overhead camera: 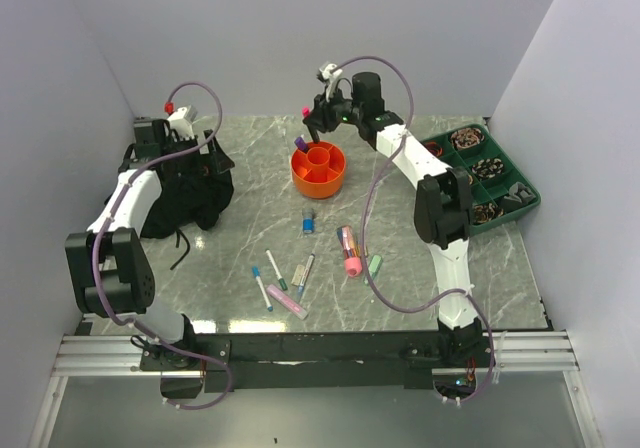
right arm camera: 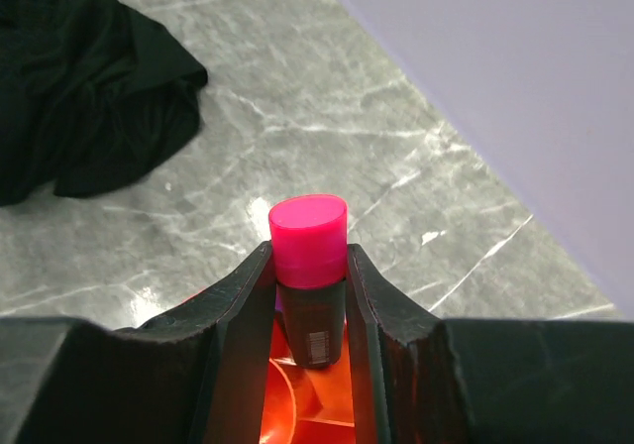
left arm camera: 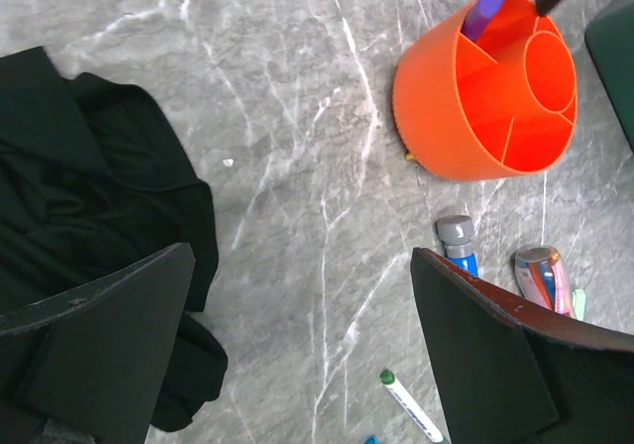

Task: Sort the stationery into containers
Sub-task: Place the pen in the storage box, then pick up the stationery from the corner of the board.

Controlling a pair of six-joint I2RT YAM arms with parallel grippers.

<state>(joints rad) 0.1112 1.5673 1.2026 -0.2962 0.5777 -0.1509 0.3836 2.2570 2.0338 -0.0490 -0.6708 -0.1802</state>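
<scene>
The orange holder (overhead camera: 318, 168) stands at the middle back of the table, with a purple marker (overhead camera: 300, 144) upright in one ring compartment. Directly above its far-left rim, my right gripper (overhead camera: 312, 120) is shut on a black marker with a pink cap (right arm camera: 309, 228), cap up, its lower end over the holder (right arm camera: 297, 404). Over the black cloth's right edge, my left gripper (left arm camera: 297, 266) is open with nothing between its fingers. Loose stationery lies in front of the holder: a blue marker (overhead camera: 308, 221), a pink highlighter (overhead camera: 348, 250), a green eraser (overhead camera: 375, 264) and several pens (overhead camera: 277, 269).
A black cloth bundle (overhead camera: 190, 193) fills the left back of the table. A dark green compartment tray (overhead camera: 533, 200) sits at the right edge. Pale walls close in on the left, back and right.
</scene>
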